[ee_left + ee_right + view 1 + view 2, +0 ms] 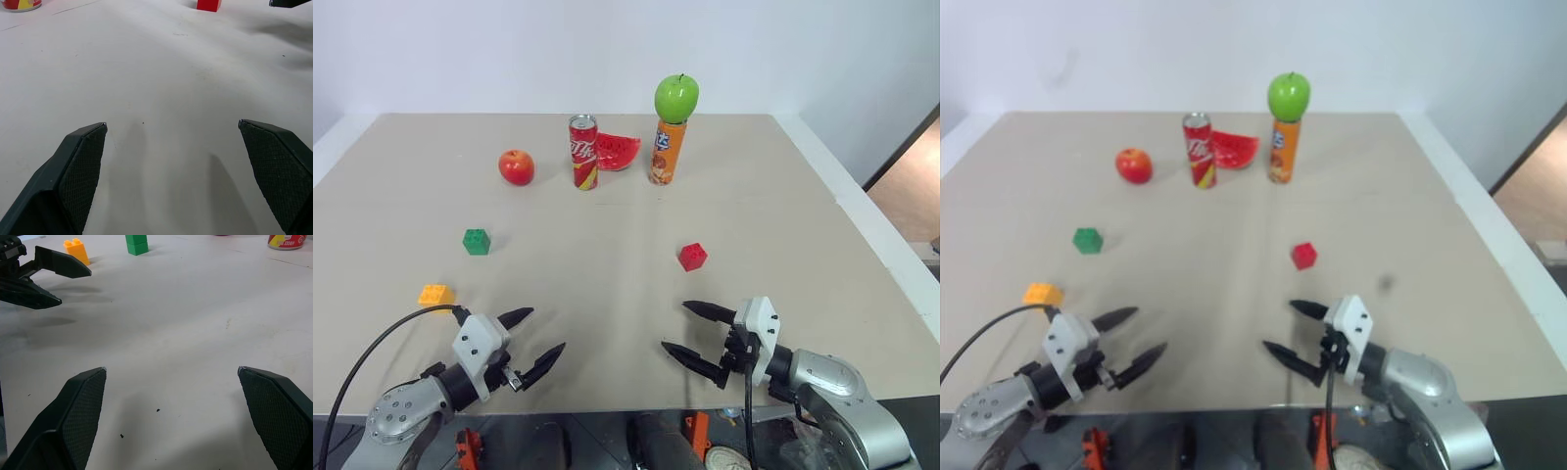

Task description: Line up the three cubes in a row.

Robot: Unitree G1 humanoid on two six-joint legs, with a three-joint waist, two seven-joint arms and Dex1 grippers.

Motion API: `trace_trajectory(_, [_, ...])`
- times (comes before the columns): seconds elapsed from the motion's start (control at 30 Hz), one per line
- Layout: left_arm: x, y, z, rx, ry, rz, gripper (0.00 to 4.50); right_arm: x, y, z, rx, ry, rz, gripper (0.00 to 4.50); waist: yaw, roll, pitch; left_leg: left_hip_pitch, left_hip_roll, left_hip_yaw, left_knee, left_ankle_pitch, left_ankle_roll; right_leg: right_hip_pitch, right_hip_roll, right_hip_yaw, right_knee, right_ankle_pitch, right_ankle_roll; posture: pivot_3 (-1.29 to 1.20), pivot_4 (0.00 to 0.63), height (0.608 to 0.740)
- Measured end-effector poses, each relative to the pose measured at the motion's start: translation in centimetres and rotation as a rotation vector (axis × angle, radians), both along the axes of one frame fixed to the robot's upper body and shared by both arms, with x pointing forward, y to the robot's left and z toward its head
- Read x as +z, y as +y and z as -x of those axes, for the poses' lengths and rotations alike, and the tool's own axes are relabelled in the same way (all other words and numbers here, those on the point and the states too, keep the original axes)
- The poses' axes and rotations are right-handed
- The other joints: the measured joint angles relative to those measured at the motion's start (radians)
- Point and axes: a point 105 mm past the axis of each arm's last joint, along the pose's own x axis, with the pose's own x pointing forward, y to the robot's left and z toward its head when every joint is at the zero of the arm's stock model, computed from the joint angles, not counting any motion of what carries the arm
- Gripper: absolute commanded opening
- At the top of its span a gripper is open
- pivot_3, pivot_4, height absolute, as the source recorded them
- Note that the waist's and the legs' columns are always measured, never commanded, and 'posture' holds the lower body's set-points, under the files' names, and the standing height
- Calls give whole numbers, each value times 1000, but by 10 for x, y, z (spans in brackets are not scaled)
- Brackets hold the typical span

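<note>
Three cubes lie apart on the beige table [607, 294]. The green cube [477, 241] sits at the left, the flatter orange-yellow cube [435, 294] nearer and further left, the red cube [692, 257] right of centre. Near the front edge my left gripper [540, 335] is open and empty, just right of and nearer than the orange-yellow cube. My right gripper [689, 329] is open and empty too, in front of the red cube. In the right wrist view the orange-yellow cube [76, 249] and green cube [136, 244] lie beyond the left gripper's fingers [58, 262].
At the back stand a red apple [516, 166], a red soda can [583, 152], a watermelon slice [618, 151] and an orange can [667, 152] with a green apple [676, 97] on top. The table's right edge [881, 255] drops off to the floor.
</note>
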Motion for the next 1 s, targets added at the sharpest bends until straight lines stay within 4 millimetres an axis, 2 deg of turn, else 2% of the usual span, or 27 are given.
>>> trace_trajectory(0.43, [9, -9, 1, -93, 3, 117, 4463, 4, -2, -3, -32, -94, 44, 4500, 0, 0, 0, 0, 0, 0, 0, 0, 0, 0, 0, 0, 0, 0, 0, 0, 150, 740])
trace_trajectory(0.5, [12, -12, 4, -142, -17, 106, 4463, 5, -1, -5, -80, -107, 5, 4500, 0, 0, 0, 0, 0, 0, 0, 0, 0, 0, 0, 0, 0, 0, 0, 0, 150, 740])
trace_trajectory(0.53, [15, -16, 8, -230, -39, 71, 4463, 12, -2, -12, -152, -130, -48, 4500, 0, 0, 0, 0, 0, 0, 0, 0, 0, 0, 1, 0, 0, 0, 0, 0, 150, 740])
trace_trajectory(0.6, [17, -19, 9, -277, -48, 56, 4463, 22, -4, -20, -211, -173, -75, 4500, -1, 1, -1, 1, 0, 1, 0, 0, 0, 0, 0, 1, 0, 1, 0, 0, 150, 740])
trace_trajectory(0.63, [17, -20, 7, -322, -49, 33, 4463, 37, -7, -34, -295, -230, -112, 4500, -2, 1, -1, 0, 1, 1, 2, 0, 0, 0, 1, 1, 0, 3, -1, 0, 150, 740])
trace_trajectory(0.7, [19, -21, 4, -359, -61, 16, 4463, 57, -10, -50, -382, -309, -136, 4500, -2, 1, -1, 0, 0, 1, 2, 1, 2, -1, 1, 2, 0, 4, -1, 0, 150, 740])
trace_trajectory(0.73, [21, -23, 2, -375, -71, 14, 4463, 62, -14, -58, -432, -329, -139, 4500, -1, 1, -1, 0, 0, 1, 2, 1, 2, 0, 1, 1, 0, 4, -1, 0, 150, 740])
trace_trajectory(0.87, [22, -23, -4, -401, -75, 1, 4463, 46, -27, -82, -575, -280, -101, 4500, 0, 1, -1, -2, 0, 1, 1, 1, 2, -2, 1, 1, 0, 3, -1, 0, 150, 740])
trace_trajectory(1.0, [25, -25, -5, -429, -85, -9, 4463, 37, -24, -94, -611, -236, -101, 4500, -2, 1, -1, -2, 1, 1, -1, 1, 2, -3, 2, 2, 0, 4, 2, 0, 150, 740])
